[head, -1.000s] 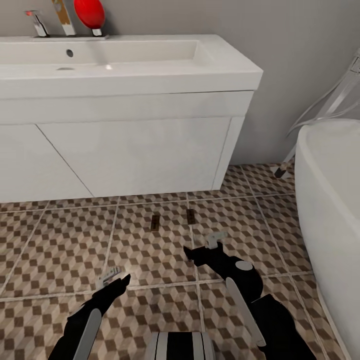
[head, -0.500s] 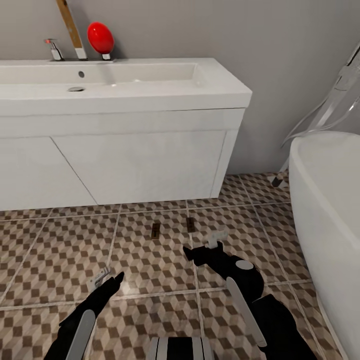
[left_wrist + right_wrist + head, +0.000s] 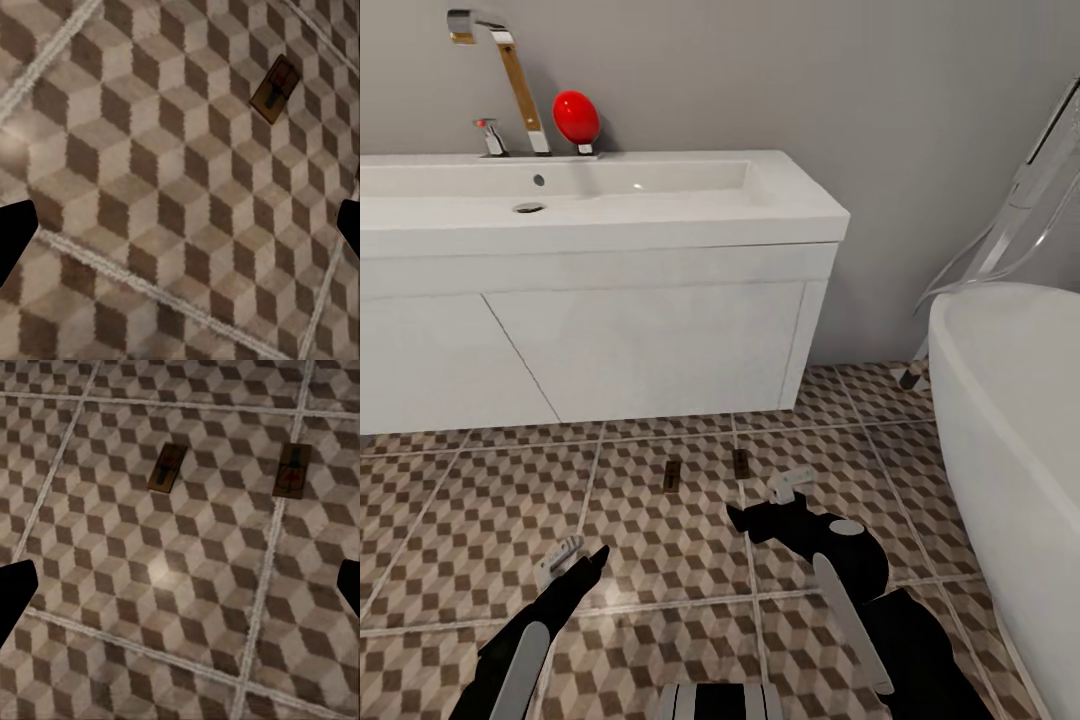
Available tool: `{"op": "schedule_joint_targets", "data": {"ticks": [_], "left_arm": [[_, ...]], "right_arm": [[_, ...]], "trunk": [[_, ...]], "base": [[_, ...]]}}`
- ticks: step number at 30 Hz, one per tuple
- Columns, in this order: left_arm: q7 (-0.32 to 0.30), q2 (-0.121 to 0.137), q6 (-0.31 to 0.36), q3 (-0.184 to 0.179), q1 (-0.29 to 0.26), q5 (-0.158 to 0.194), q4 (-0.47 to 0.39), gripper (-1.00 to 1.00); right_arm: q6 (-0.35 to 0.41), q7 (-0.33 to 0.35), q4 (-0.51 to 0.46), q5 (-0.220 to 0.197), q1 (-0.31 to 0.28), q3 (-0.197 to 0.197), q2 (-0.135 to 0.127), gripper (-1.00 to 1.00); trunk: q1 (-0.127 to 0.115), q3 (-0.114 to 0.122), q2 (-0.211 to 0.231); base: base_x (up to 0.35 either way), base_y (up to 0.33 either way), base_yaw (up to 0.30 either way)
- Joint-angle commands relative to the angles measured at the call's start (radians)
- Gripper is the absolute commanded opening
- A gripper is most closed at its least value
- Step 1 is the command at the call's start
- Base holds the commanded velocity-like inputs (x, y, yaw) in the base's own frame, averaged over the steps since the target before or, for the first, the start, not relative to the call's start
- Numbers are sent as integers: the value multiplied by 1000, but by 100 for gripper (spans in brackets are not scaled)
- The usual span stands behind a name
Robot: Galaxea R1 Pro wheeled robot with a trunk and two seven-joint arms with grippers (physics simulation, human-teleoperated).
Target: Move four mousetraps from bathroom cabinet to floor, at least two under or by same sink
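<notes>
Two mousetraps lie flat on the cube-patterned bathroom floor [image 3: 480, 500] just in front of the white vanity, one [image 3: 671, 477] left of the other [image 3: 741, 461]. Above them is the white sink [image 3: 600, 195] with its faucet [image 3: 512, 72]. My right gripper [image 3: 765, 502] hovers open just short of the traps, with nothing in it. My left gripper [image 3: 575, 560] is lower and to the left, also open and holding nothing. The right wrist view has both mousetraps [image 3: 166, 467] [image 3: 292, 469] on the tiles. In the left wrist view one mousetrap [image 3: 274, 88] lies ahead. The cabinet is out of view.
A white bathtub [image 3: 1010, 420] fills the right side, close to my right arm. A shower hose [image 3: 1000, 240] hangs against the grey wall. A red egg-shaped object [image 3: 576, 116] stands on the sink's back ledge. The vanity front [image 3: 650, 345] hangs above the floor.
The whole picture has shifted down, so the camera has tilted up or drawn back and more of the faucet and wall shows. Both traps and both open grippers keep their places.
</notes>
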Motion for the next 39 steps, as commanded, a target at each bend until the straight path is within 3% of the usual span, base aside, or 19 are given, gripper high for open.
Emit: {"op": "schedule_joint_targets", "data": {"ticks": [1,8,22,39], "left_arm": [[0,0,1,0,0,0,0,100],[-1,-1,3,2,0,2,0,100],[10,-7,1,-8,0,-4,4,100],[112,-12,4,-16,5,2,-83,100]], "right_arm": [[16,0,0,0,0,-1,0,100],[68,0,-1,-3,0,-3,-1,100],[84,4,-2,-9,0,-5,-6,100],[85,8,-2,-11,0,-5,-7,100]], "trunk": [[0,4,0],[-4,31,2],[-10,85,5],[-17,151,9]], "base": [[0,0,0],[0,0,0],[0,0,11],[0,0,253]]}}
